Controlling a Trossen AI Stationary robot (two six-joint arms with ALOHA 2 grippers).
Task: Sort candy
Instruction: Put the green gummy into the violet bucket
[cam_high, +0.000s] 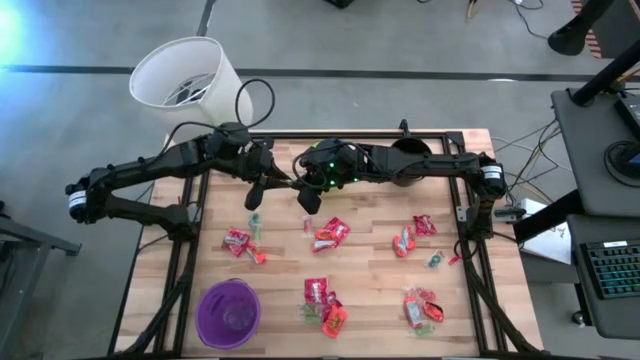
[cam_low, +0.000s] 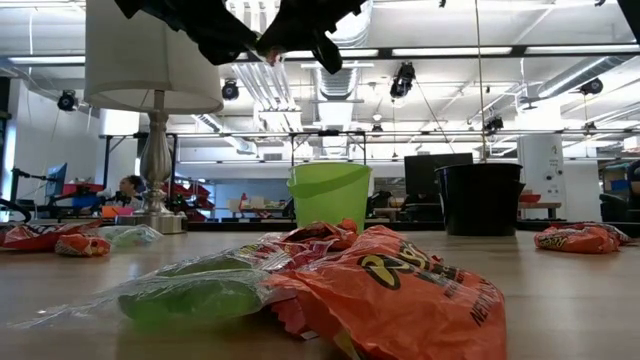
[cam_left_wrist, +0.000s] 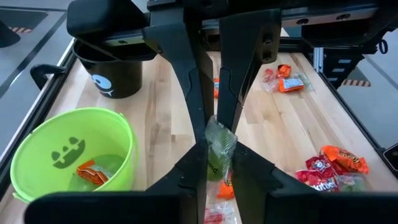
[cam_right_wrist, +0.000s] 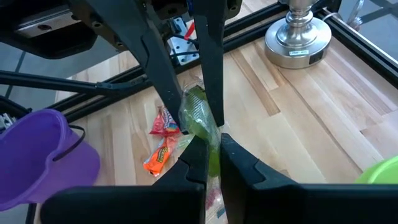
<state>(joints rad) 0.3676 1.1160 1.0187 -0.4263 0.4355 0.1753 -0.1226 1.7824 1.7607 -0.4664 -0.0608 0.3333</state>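
Green and crinkly, one candy wrapper (cam_right_wrist: 200, 118) hangs in the air above the table's far middle, pinched at once by both grippers, which meet tip to tip. The right gripper (cam_right_wrist: 209, 148) is clenched on its lower end; the left gripper (cam_left_wrist: 219, 152) is closing its fingers on the other end. Its long axis runs along the fingers. In the high view the left gripper comes in from nine o'clock and the right from three o'clock, both equally near. Translucent film, soft, easily torn.
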